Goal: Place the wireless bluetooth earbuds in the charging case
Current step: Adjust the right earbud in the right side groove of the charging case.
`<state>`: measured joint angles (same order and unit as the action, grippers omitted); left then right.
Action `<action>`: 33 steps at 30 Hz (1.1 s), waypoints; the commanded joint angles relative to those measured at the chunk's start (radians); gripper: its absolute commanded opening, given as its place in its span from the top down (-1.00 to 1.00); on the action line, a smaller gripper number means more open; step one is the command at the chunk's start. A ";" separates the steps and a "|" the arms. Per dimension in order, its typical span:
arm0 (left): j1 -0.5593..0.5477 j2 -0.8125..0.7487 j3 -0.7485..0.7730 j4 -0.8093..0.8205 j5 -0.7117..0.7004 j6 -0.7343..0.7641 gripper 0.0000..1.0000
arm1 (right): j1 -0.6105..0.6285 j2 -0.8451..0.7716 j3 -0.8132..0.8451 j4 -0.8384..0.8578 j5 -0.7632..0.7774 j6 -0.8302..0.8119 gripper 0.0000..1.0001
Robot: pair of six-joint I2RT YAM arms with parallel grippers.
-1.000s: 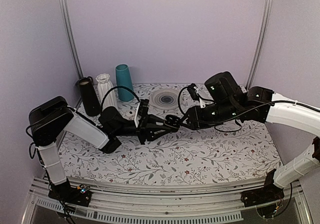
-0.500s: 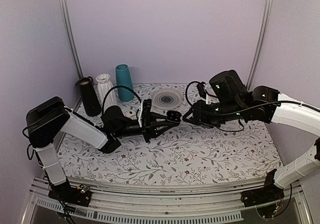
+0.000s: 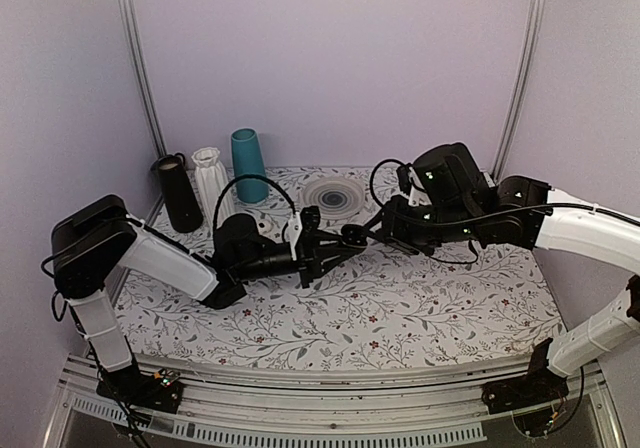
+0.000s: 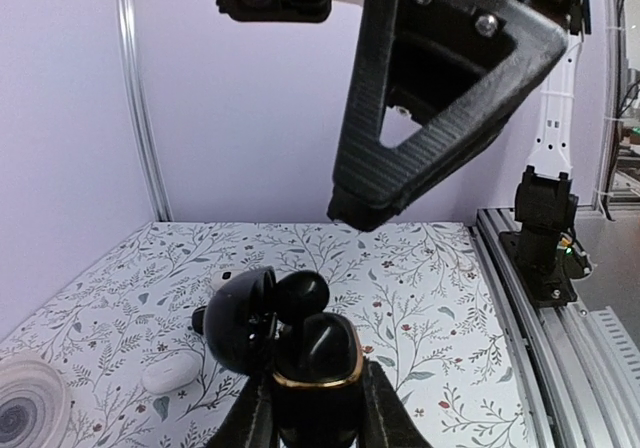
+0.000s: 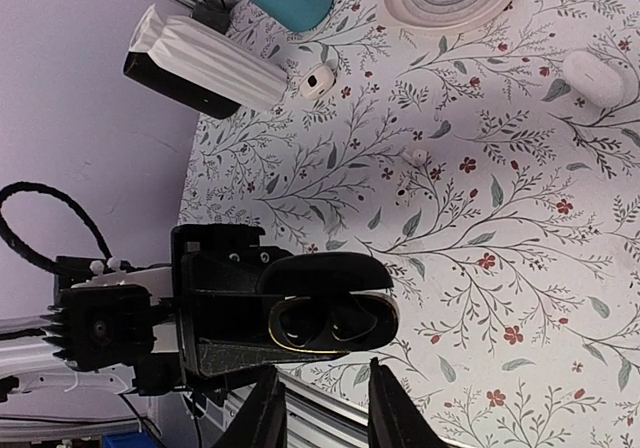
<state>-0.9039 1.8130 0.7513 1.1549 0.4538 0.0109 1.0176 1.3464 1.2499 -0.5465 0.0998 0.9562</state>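
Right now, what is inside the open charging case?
Two dark rounded earbuds sit inside the gold rim of the charging case, held by the left gripper.

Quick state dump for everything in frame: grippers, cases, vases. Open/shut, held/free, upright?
left gripper, shut on the charging case
charging case, held off the cloth, lid open
right gripper, open, nothing between its jaws, close to the case
white oval case, closed, lying on the cloth
teal vase, upright
white vase, upright
black cylinder, upright
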 commanded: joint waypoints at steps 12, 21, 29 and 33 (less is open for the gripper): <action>-0.057 -0.026 0.064 -0.074 -0.049 0.063 1.00 | 0.007 -0.044 -0.107 0.076 0.063 0.027 0.42; -0.073 -0.024 0.075 -0.086 -0.043 0.073 1.00 | 0.006 -0.068 -0.138 0.095 0.076 0.043 0.41; -0.077 -0.023 0.084 -0.101 -0.038 0.080 1.00 | 0.006 -0.064 -0.135 0.102 0.072 0.032 0.40; -0.079 -0.026 0.088 -0.105 -0.033 0.082 1.00 | 0.006 -0.064 -0.138 0.098 0.077 0.030 0.42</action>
<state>-0.9653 1.8065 0.8154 1.0542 0.4137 0.0795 1.0203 1.2953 1.1187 -0.4629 0.1558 0.9874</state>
